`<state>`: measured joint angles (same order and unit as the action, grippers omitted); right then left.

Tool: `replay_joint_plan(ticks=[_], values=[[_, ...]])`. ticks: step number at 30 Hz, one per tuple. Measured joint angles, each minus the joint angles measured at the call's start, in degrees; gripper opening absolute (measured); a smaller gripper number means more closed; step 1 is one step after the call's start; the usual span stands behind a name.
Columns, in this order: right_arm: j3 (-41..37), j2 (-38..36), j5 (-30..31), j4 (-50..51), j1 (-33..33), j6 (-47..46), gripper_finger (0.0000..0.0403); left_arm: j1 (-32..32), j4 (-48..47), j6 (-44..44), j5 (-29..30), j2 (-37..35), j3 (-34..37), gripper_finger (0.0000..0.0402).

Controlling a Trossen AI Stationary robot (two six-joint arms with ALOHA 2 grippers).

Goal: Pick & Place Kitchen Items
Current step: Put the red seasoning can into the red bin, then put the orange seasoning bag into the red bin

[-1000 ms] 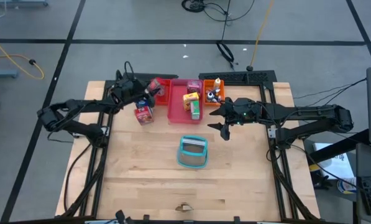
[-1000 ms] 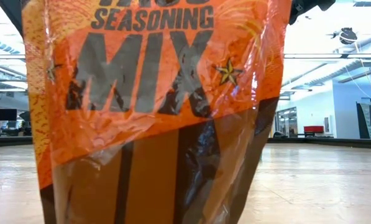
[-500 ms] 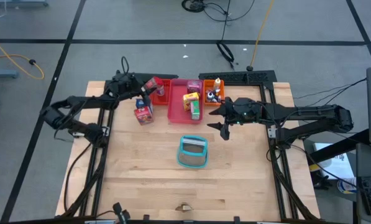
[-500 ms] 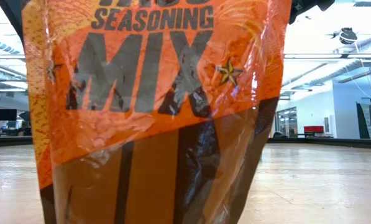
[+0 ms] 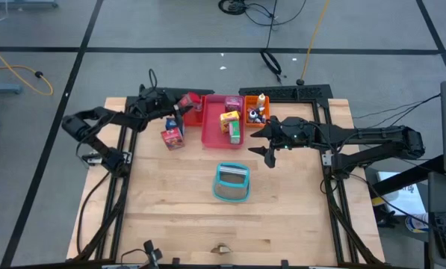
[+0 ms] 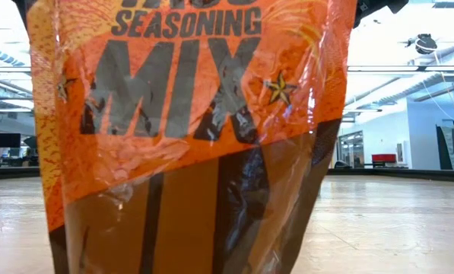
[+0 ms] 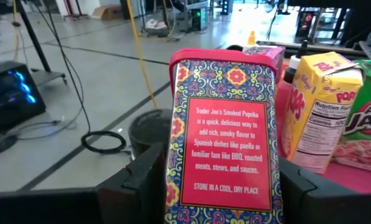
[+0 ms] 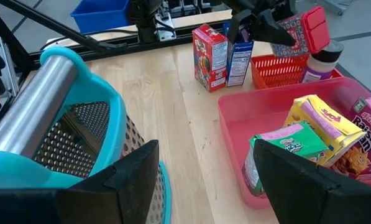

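Note:
My left gripper (image 5: 179, 106) is shut on a red patterned paprika tin (image 7: 221, 134) with a red lid, above the red tray (image 5: 196, 112) at the far left. The tin also shows in the right wrist view (image 8: 302, 28). Two red-blue cartons (image 8: 222, 55) stand upright on the table beside that tray. A yellow-pink carton (image 7: 319, 109) and a green carton (image 7: 366, 124) lie in the pink tray (image 5: 211, 131). My right gripper (image 5: 257, 143) is open and empty, just right of the pink tray. My left gripper pinches the paprika tin between its two fingers (image 7: 141, 180), one on each narrow side (image 7: 173, 162) of the tin's lower half. The fingers come roughly level from the table's left. The tin is lifted clear above the red tray, tilted, lid end (image 8: 316, 25) away from the fingers.
A teal grater-like basket (image 5: 231, 183) lies on the table's middle, close before my right gripper (image 8: 61, 118). An orange tray (image 5: 254, 116) with small bottles stands at the far right of the pink tray. An orange seasoning-mix packet (image 6: 188, 114) fills the low view.
My left arm has swung its elbow toward the table's far left, and its gripper has gone a little toward the red tray with the tin held clear.

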<state>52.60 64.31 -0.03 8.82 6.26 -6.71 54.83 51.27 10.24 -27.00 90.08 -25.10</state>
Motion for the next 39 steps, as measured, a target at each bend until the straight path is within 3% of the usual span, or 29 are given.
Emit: replay_joint_plan(ticks=[8,12,20,29,36,39], values=[[-0.2,0.0,0.0,-0.4,0.0,0.3,0.0254,0.0,0.1,-2.6,1.7,0.3,0.1,0.0273],[-2.7,0.0,0.0,-3.5,0.0,0.3,0.0254,0.0,0.1,-3.3,3.0,0.3,0.1,0.0293],[-5.3,-0.2,0.0,-7.9,0.0,-0.6,0.0254,0.0,0.1,-4.4,3.2,0.3,0.1,0.0281],[-5.2,-1.2,0.0,-10.7,0.0,0.5,0.0254,0.2,6.8,-10.2,3.0,-1.3,0.3,0.0275],[-5.2,-1.2,0.0,-10.7,0.0,0.5,0.0254,-1.4,3.1,-14.8,-7.8,-11.5,0.3,0.0271],[-5.2,-1.2,0.0,-10.7,0.0,0.5,0.0254,-4.6,-3.2,-15.7,-10.6,-18.0,0.2,0.0262]])
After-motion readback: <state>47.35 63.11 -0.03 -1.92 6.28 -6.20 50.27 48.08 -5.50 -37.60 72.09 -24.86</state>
